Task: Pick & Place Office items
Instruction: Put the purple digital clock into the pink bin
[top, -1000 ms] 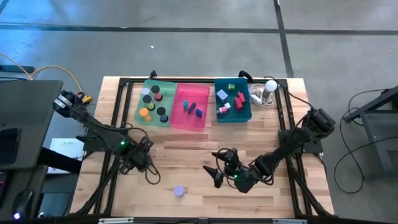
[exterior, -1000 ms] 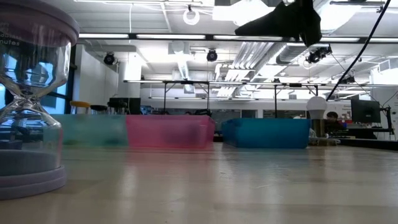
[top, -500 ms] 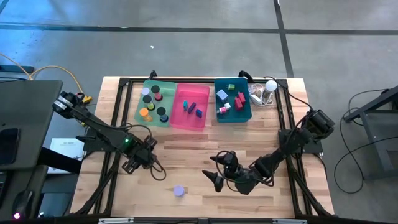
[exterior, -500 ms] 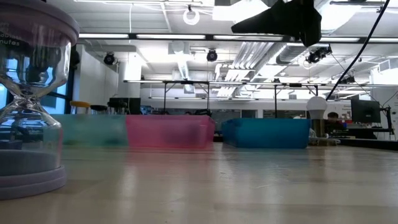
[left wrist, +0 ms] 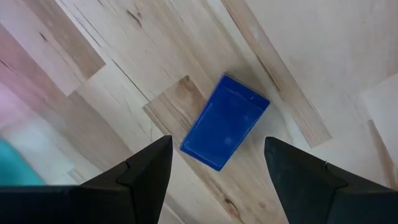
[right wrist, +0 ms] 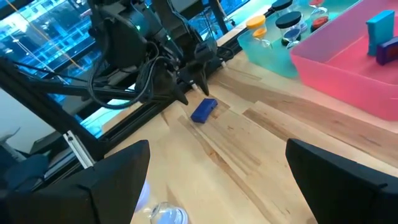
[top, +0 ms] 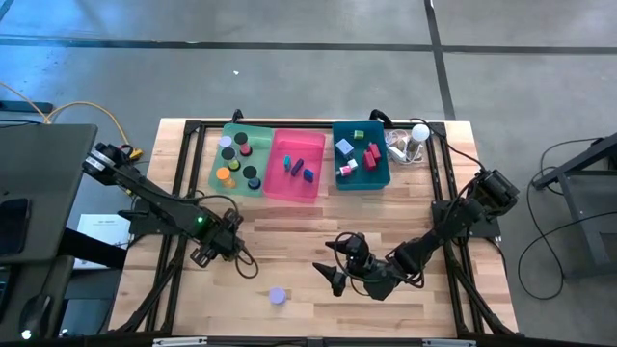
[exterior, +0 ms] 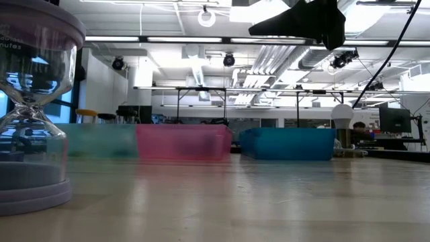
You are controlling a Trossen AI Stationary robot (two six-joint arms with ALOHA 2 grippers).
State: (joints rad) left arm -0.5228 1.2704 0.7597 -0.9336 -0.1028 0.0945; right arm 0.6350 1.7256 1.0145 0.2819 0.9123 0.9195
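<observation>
A blue block [left wrist: 225,122] lies flat on the wooden table, left of centre; it also shows in the right wrist view [right wrist: 204,110]. My left gripper [left wrist: 216,142] hangs open straight above it, fingers pointing down on either side, clear of it; in the high view the gripper [top: 231,255] hides the block. My right gripper [top: 333,265] stands open above the table's near middle, touching nothing. A lavender hourglass [top: 278,296] stands upright on its base near the front edge. Other items lie in the bins.
At the far edge stand a green bin [top: 238,159], a pink bin [top: 296,166] and a teal bin [top: 362,154], each holding small coloured pieces. A white ball-topped clear gadget [top: 415,137] sits right of them. Bare wood lies between bins and grippers.
My left gripper has shifted a little toward the table's right edge and sunk somewhat toward the blue block, still open. The right arm has kept still.
</observation>
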